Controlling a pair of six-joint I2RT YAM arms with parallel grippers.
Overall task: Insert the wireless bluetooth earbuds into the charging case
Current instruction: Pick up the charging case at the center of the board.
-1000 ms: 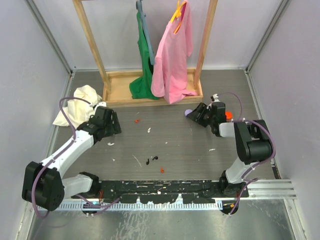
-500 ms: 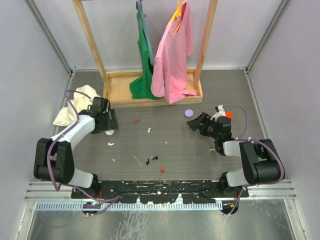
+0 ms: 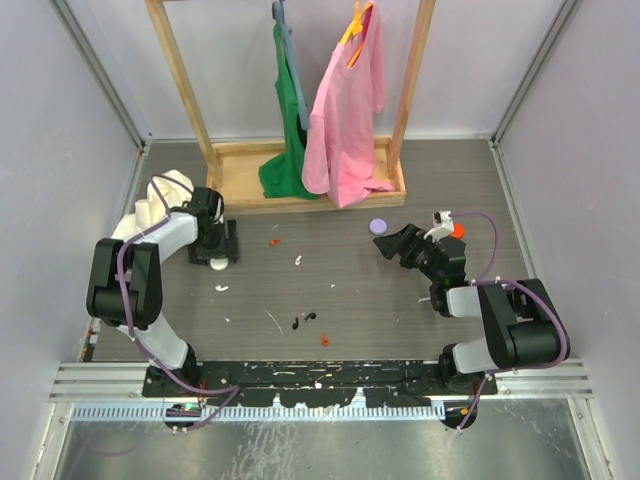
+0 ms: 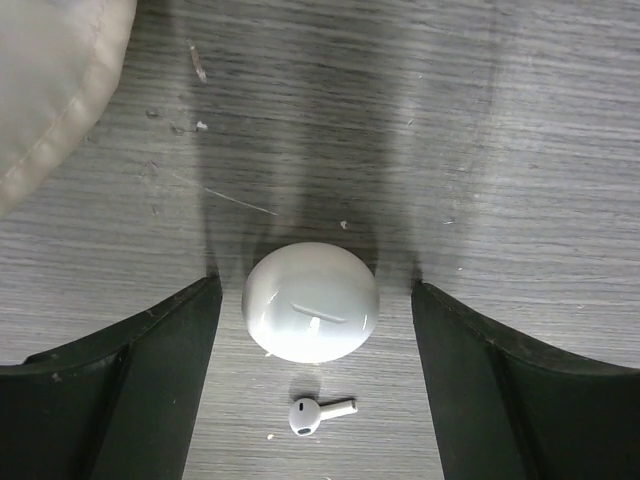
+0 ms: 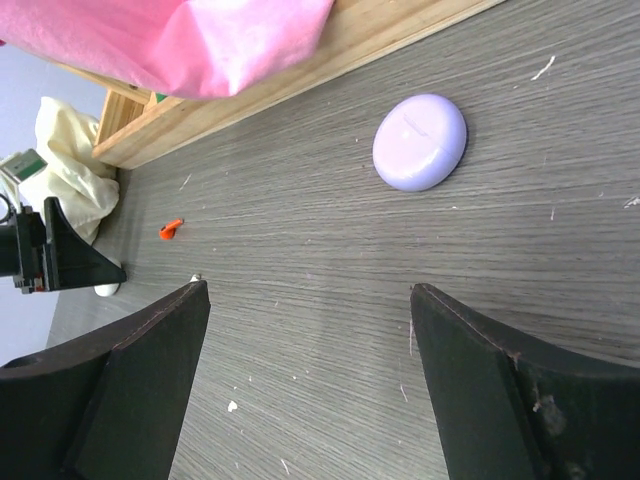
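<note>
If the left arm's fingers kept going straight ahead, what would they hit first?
Probably the white case, which sits right between the open left fingers, though depth is hard to judge.

The charging case [image 4: 311, 302] and the earbud [image 4: 318, 413] are white. The round box [image 5: 420, 141] is light purple. One shirt [image 3: 348, 100] is pink, the other shirt [image 3: 285, 165] green. The table [image 4: 450, 120] is streaky grey.

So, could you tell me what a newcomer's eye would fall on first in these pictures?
Most likely the pink shirt hanging from the wooden rack at the back of the table, with a green garment beside it. Next, the white case lying between the fingers of the open left pincer, a loose white earbud just beside it. A lilac round case lies ahead of the open right pincer.
</note>
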